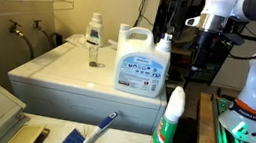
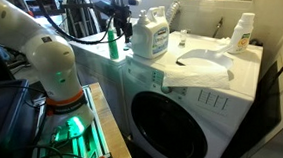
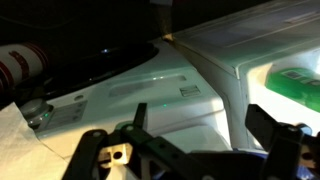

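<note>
My gripper (image 3: 200,125) is open and empty. In the wrist view its two dark fingers frame the white top of a washing machine (image 3: 170,90), with something green (image 3: 295,85) at the right edge. In both exterior views the gripper (image 1: 203,47) (image 2: 120,9) hangs above the edge of the washing machine (image 1: 68,68) (image 2: 197,78), beside a large white detergent jug (image 1: 139,61) (image 2: 150,34) with a blue label. A green bottle (image 1: 168,128) (image 2: 114,44) with a white cap stands close to the jug, below the gripper.
A small clear bottle (image 1: 95,32) (image 2: 243,34) stands at the far end of the washer top. A white capped bottle (image 1: 163,52) stands behind the jug. A blue brush (image 1: 94,135) lies in the foreground. The robot base (image 2: 64,109) stands next to the washer's round door (image 2: 169,116).
</note>
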Controlling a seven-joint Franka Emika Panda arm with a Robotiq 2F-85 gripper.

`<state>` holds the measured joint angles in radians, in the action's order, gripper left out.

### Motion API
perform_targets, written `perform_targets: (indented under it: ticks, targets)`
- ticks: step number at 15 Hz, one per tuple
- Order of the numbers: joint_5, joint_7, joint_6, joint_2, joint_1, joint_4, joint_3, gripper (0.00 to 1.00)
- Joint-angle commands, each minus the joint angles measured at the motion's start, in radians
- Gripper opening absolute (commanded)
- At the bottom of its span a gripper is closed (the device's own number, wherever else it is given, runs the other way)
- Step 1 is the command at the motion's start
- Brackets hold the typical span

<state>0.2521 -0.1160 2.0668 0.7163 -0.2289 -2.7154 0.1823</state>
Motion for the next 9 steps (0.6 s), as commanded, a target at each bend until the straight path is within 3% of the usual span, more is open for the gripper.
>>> perform_targets:
  ticks: [1, 3, 9]
  targets:
    - [-0.033, 0.028, -0.043, 0.029, -0.038, 0.16, 0.034, 1.0]
    - [-0.069, 0.038, -0.046, -0.037, -0.047, 0.297, 0.085, 1.0]
    - [-0.163, 0.158, 0.102, -0.375, -0.045, 0.633, 0.236, 1.0]
